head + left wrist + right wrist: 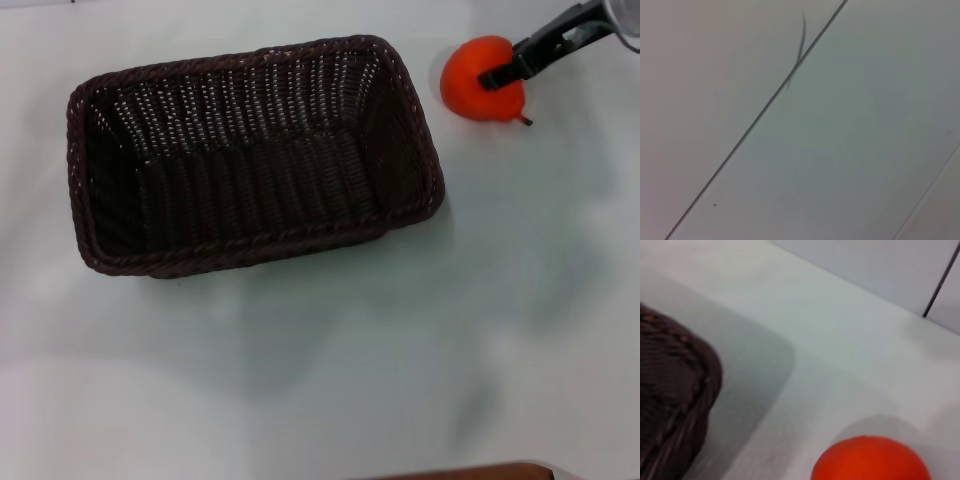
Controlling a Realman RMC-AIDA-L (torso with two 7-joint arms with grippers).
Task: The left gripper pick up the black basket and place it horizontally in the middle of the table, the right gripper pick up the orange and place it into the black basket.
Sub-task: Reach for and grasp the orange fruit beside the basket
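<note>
Black fingers [498, 76] of right gripper [505, 72] close on orange [478, 80] at table [520, 300] far right, beside black basket [250, 155]; arm cut off. I can't see left gripper. No writing readable.

Head cam looks steeply down on the tabletop [320, 380]. Right wrist cam sits low and close, sharing the basket [250, 155] and orange [480, 78]. Left wrist cam shows only plain panels.

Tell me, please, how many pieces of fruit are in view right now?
1: the orange lies on the table, outside the black basket past its right end, with the right gripper at it. The basket's inside shows no fruit.
</note>
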